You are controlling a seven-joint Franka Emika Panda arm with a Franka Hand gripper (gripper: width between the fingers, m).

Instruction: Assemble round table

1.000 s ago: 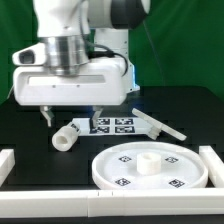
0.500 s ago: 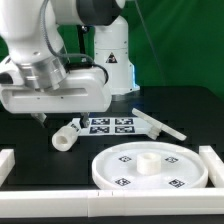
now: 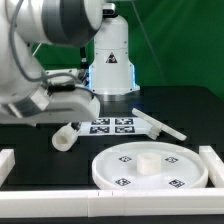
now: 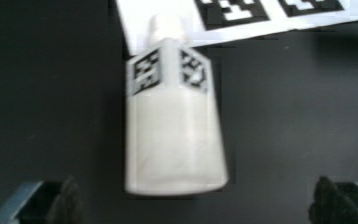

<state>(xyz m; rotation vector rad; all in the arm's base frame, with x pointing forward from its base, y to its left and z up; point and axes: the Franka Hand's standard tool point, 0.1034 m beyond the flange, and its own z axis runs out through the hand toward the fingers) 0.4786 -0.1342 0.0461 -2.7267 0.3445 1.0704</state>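
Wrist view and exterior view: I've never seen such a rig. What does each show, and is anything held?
The big white machine is a robot arm building a small table. The exterior view comes from a camera off the arm; the wrist view from one on its wrist, looking down past its two dark fingers. They stand wide apart and hold nothing. Below them the short white leg lies on its side, next to the marker board. Nearer the exterior camera sits the round disc, flanked by white border rails.
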